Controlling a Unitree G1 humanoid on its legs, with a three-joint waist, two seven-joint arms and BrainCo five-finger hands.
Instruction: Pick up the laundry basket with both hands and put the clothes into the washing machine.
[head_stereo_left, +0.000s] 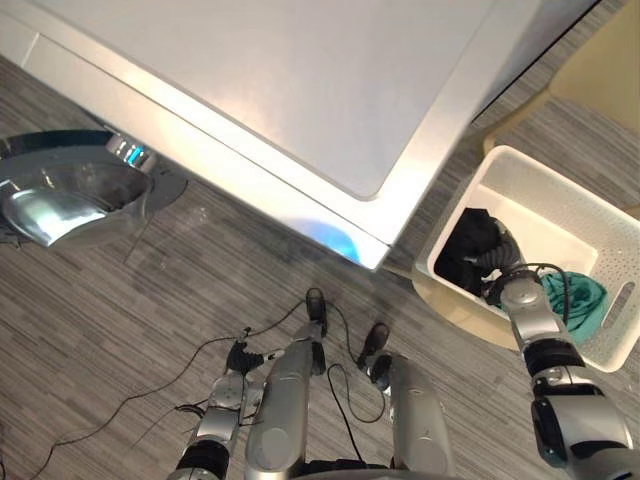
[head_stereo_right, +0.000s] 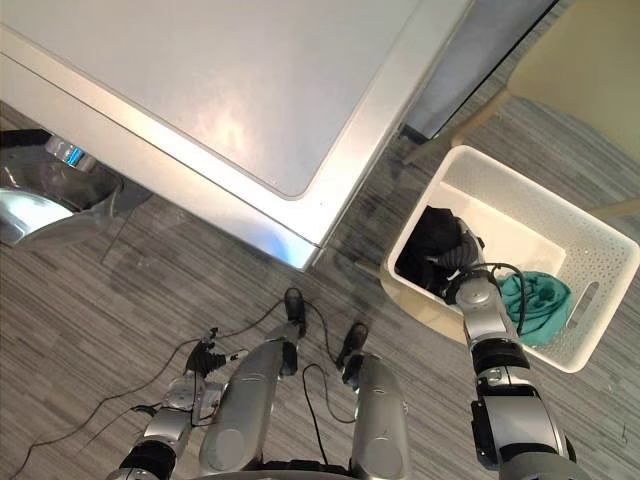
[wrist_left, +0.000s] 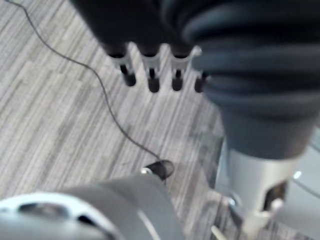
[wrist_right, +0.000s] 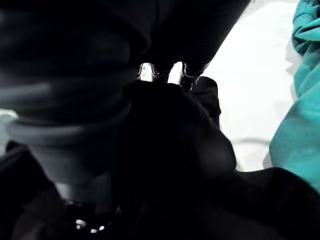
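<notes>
The basket (head_stereo_left: 575, 210) is sitting upright. A black garment (head_stereo_left: 468, 245) is lying in the basket's near-left corner. A teal garment (head_stereo_left: 580, 298) is lying against its near-right wall. The right hand (head_stereo_left: 495, 262) is reaching down into the basket onto the black garment. Its fingertips are lying buried in the cloth, so it cannot be told whether they are clamping it. The left hand (wrist_left: 152, 75) is hanging well to the left of the basket, above the floor (head_stereo_left: 120, 330), with fingers straight, slightly apart and gripping nothing. The washer (head_stereo_left: 280, 80) is standing just left of the basket. Its door (head_stereo_left: 70, 195) is hanging open on the side away from the basket.
</notes>
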